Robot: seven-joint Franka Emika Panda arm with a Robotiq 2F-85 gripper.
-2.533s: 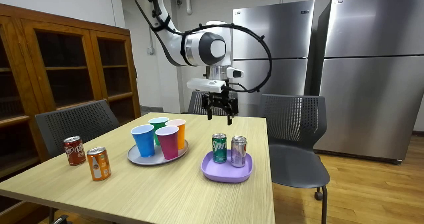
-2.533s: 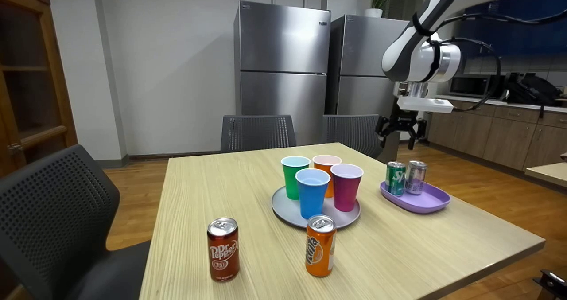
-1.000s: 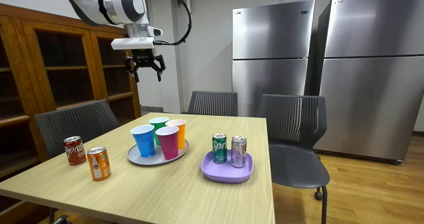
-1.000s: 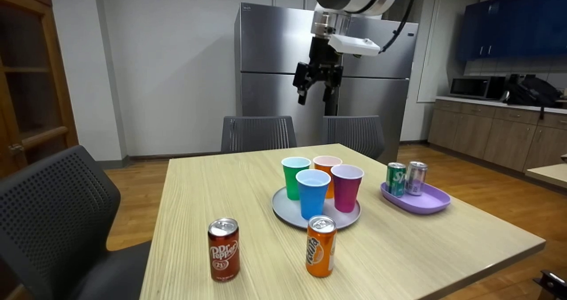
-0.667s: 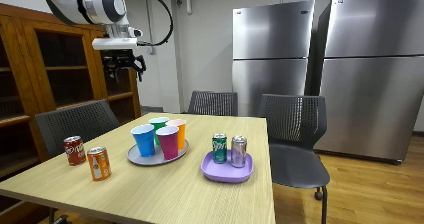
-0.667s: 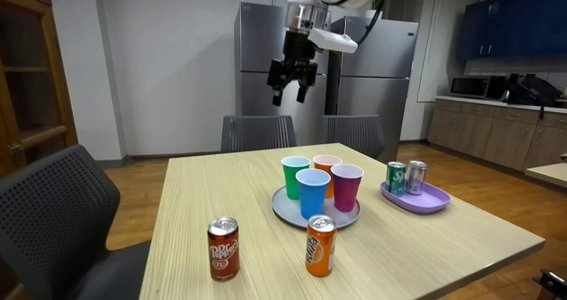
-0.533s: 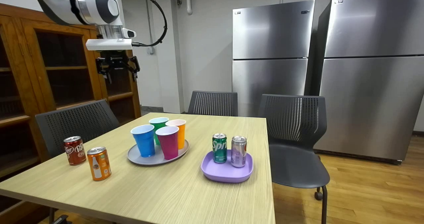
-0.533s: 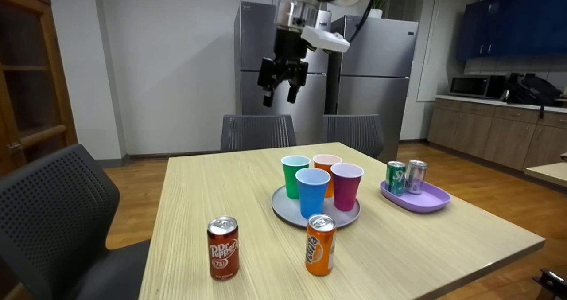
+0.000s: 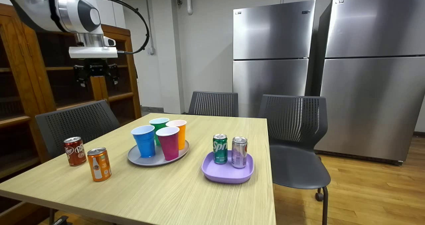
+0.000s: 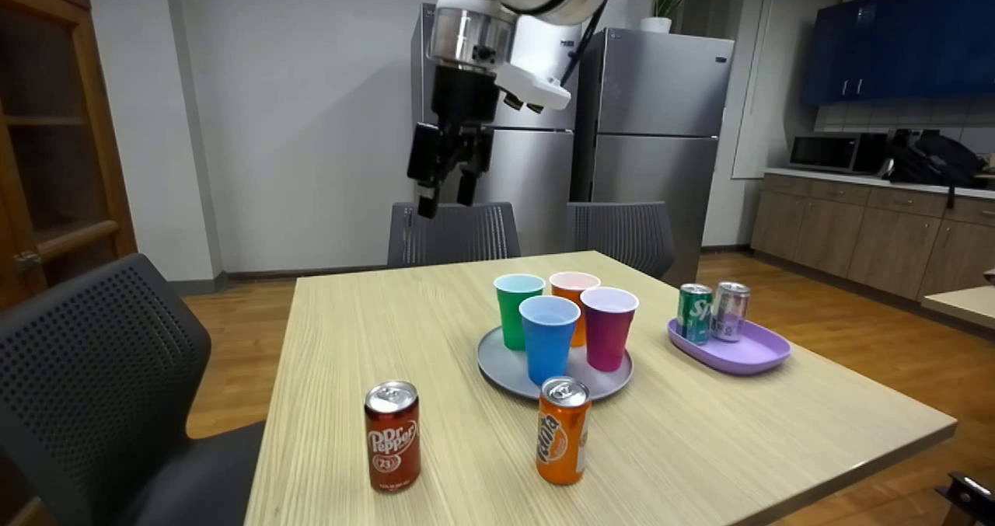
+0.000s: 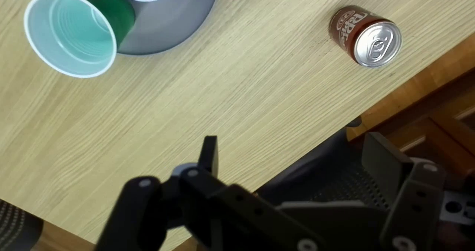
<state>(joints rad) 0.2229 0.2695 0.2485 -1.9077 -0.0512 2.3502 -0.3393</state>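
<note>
Red can (image 10: 392, 450): in an exterior view it stands up at the near left of the worktop (image 10: 334, 339); the wrist view shows it too, well apart from the jaws;
Orange can (image 10: 562, 442): stands up, near, to the right of the red can;
Left chair (image 10: 85, 386): dark, beside the worktop's left edge;
Jaws: up in the air over the left part of the worktop; wide apart, with nothing between them and touching nothing; the red can and the green cup (image 10: 510, 316) look closest;
Jaws' step: seems to be the free part, with no can or cup picked up;
Jaws' next grab: would ask them to line up over one thing, go down a good way and stay wide till they sit around it; which thing, I cannot tell;
Grey plate (image 10: 491, 363): in the middle; four cups stand close together on it, blue cup (image 10: 548, 347) near, green cup left, dark pink cup (image 10: 609, 336) right, orange cup (image 10: 573, 292) far;
Purple tray (image 10: 738, 364): far right; green can (image 10: 692, 314) on its left, silver can (image 10: 731, 312) on its right, both standing up;
Far chairs (image 10: 483, 238): two dark ones past the worktop's far edge;
Fridges (image 10: 661, 99): two big shiny ones at the back
</note>
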